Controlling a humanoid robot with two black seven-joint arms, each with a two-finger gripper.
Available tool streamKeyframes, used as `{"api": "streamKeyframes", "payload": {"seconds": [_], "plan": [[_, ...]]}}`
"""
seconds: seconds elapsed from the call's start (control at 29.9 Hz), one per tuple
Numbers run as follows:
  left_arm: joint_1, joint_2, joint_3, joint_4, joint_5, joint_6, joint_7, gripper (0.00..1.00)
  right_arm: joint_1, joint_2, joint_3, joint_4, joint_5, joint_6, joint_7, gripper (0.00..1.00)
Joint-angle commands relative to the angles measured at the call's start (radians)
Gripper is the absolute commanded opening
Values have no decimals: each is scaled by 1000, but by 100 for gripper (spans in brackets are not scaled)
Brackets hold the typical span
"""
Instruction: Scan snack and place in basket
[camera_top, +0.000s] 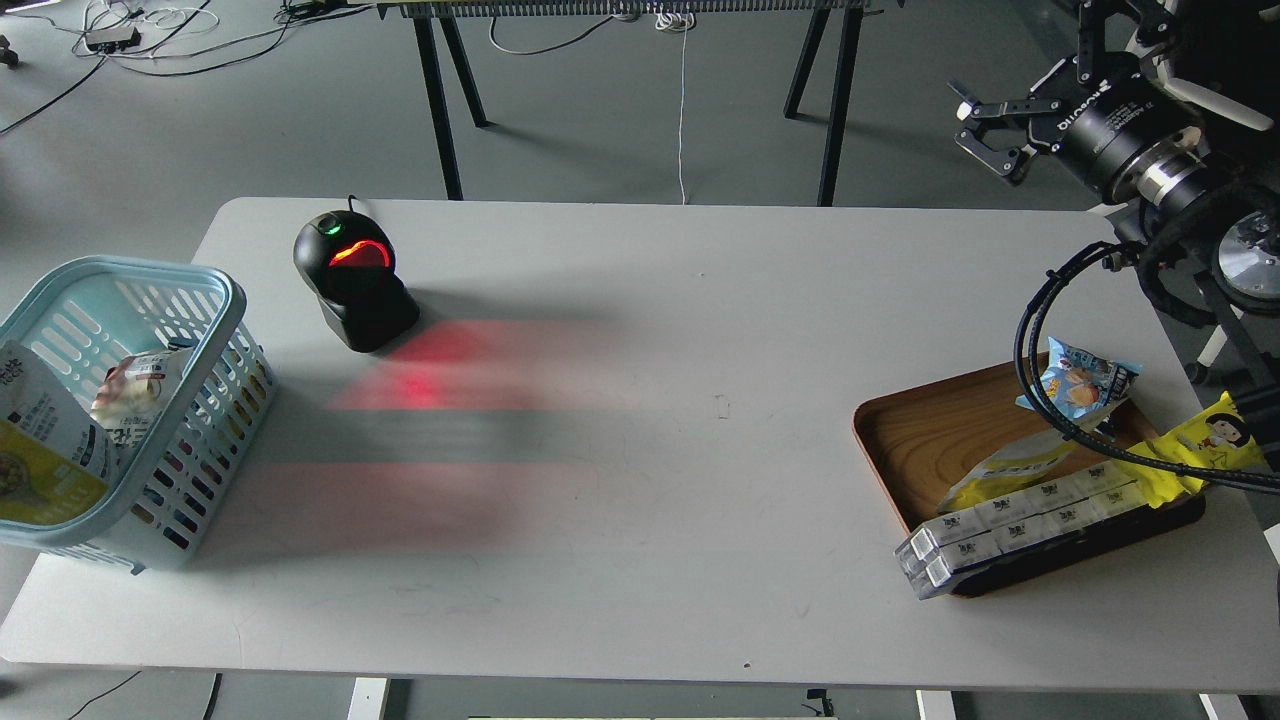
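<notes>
The snack pouch (45, 440) already stands inside the light blue basket (215, 300), leaning on its near wall. The right gripper (985, 135) hangs released and empty beyond the table; the left is unseen. Best keep that arm high, clear of the wooden tray (930, 440).

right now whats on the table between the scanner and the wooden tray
Nothing stands there: in the head view the table is bare between the scanner and the wooden tray, apart from the scanner's red glow on its surface.

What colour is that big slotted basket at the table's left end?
Light blue. The basket has pale blue slotted sides and rim, shown best in the head view.
</notes>
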Motion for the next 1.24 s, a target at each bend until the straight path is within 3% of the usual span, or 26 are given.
{"api": "streamKeyframes", "payload": {"seconds": [0.0,0.17,0.3,0.64,0.74,1.2], "plan": [[-82,-181,-123,64,-115,-157,9,98,10,-1,-13,-3,0,-11,-1,98],[-200,-454,-194,235,-364,-347,70,98,10,-1,-16,-8,-1,-12,-1,99],[-252,-623,-212,393,-633,-474,73,98,7,-12,-19,-14,-3,-12,-1,99],[-231,-831,-216,708,-1204,-856,96,99,-77,-138,1,72,0,-2,-3,99],[-220,-893,-216,785,-1314,-883,102,99,-117,-168,25,115,0,6,-4,99],[-172,-984,-251,792,-1393,-887,96,100,-298,-150,177,181,6,12,-1,99]]}}
